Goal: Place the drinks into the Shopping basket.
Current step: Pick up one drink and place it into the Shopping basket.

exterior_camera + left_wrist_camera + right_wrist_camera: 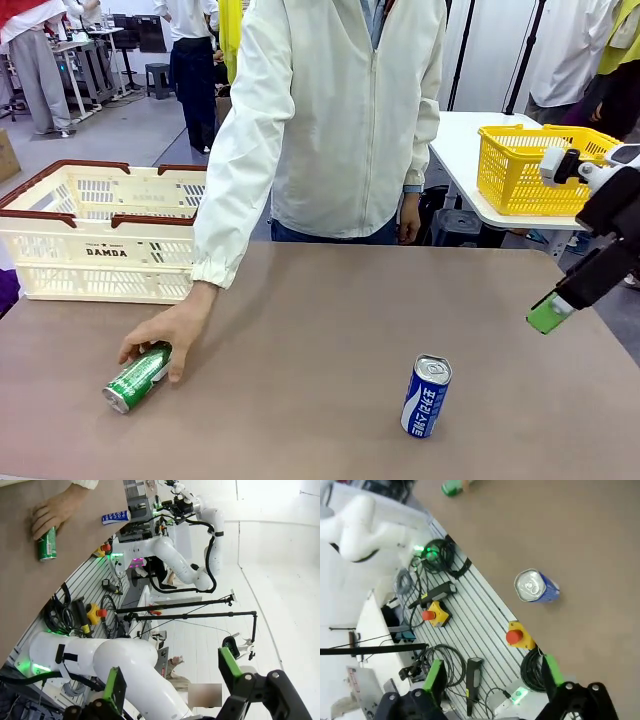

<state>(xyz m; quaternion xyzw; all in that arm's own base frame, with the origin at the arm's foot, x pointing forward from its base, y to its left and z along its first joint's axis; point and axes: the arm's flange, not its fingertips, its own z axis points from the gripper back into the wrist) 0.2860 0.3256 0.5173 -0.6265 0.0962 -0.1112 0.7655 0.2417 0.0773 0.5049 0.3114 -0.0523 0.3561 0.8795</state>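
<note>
Front view, L to R: the Shopping basket (106, 252) sits upper left of frame at the table's far-left edge, cream w/ a brown rim, DAMDA side facing me. Just below it, lower left, the person's hand (172, 335) rests on the green can (137, 377). That can lies on its side on the table (320, 300), silver top toward the bottom-left corner. The blue can (426, 396) stands upright at lower centre-right, well apart from the green one & from the basket. Both drinks are outside the basket. A yellow basket (540, 165) is upper right, on a separate white table. My right claw (548, 313) hangs at the right edge, mid-height, one green pad showing, apart from the blue can.

Left wrist view: my left claw (172, 677) is at the bottom of frame, jaws spread wide, released, gripping nothing. Hand & green can are far off in the upper-left corner.

Right wrist view: the right claw's jaws are also spread wide, released. The blue can is right of centre, green can at the top edge.
</note>
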